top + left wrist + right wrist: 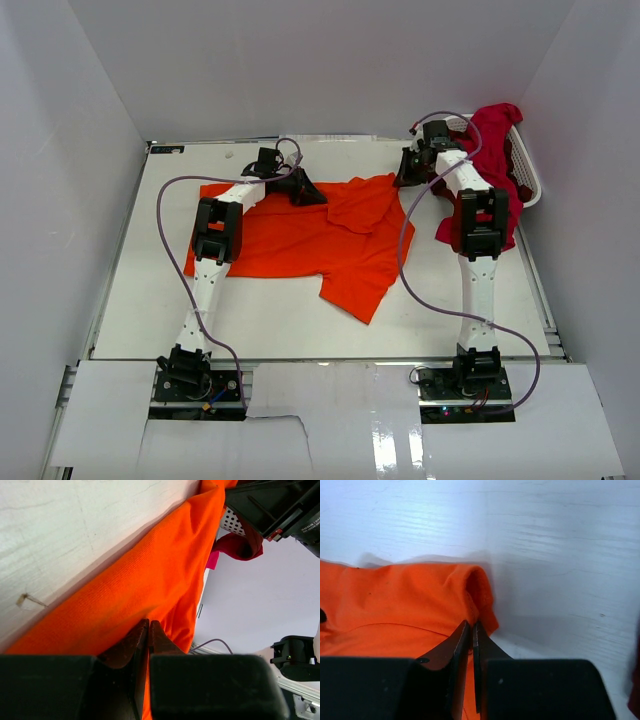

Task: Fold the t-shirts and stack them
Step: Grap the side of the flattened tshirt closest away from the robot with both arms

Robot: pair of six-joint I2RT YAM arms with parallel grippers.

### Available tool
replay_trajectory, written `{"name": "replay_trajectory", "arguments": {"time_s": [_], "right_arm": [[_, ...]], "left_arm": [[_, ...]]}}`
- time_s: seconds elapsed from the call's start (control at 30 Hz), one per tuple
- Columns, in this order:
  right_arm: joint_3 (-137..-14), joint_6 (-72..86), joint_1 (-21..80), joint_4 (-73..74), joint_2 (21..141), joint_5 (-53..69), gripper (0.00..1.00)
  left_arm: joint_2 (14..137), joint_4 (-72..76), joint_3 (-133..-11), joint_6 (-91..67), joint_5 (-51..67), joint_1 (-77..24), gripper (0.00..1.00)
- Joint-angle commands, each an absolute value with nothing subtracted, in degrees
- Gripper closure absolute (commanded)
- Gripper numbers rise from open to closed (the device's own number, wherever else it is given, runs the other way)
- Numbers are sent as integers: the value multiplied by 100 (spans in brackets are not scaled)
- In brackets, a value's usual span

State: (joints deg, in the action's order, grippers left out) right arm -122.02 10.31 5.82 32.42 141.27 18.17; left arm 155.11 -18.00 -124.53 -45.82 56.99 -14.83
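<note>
Left claw (149,626): I see it pinched nearly closed on the far edge of the orange t-shirt (290,245).
Right claw (471,626): closed tight, nipping the same shirt's far right corner.
Orange t-shirt: spread on the desk (160,300) between my two arms, one sleeve pointing toward me.
Red t-shirts (492,135): draped over the white basket (528,185) at the far right.

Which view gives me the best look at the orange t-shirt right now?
Top external: it shows nearly all of the orange t-shirt spread on the table. The left wrist view shows only a stretch of cloth pinched in the left gripper; the right wrist view shows only a rolled edge in the right gripper.
</note>
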Motion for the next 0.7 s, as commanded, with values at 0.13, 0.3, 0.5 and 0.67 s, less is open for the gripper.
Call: {"name": "replay_trajectory", "arguments": {"time_s": [0.13, 0.3, 0.5, 0.67], "right_arm": [[-12173, 1002, 273, 3234, 13948, 1433, 88], [-12287, 941, 237, 3419, 14045, 1195, 88], [-12068, 940, 211, 3191, 13835, 1327, 62], [-11944, 897, 237, 3224, 13386, 1213, 58]], "left_arm": [[15073, -2145, -12314, -4333, 5388, -1538, 84], [15047, -2180, -12296, -4280, 5361, -1529, 84], [15029, -2215, -12305, -4254, 5335, -1521, 83], [15038, -2224, -12322, -4245, 5317, -1521, 84]]}}
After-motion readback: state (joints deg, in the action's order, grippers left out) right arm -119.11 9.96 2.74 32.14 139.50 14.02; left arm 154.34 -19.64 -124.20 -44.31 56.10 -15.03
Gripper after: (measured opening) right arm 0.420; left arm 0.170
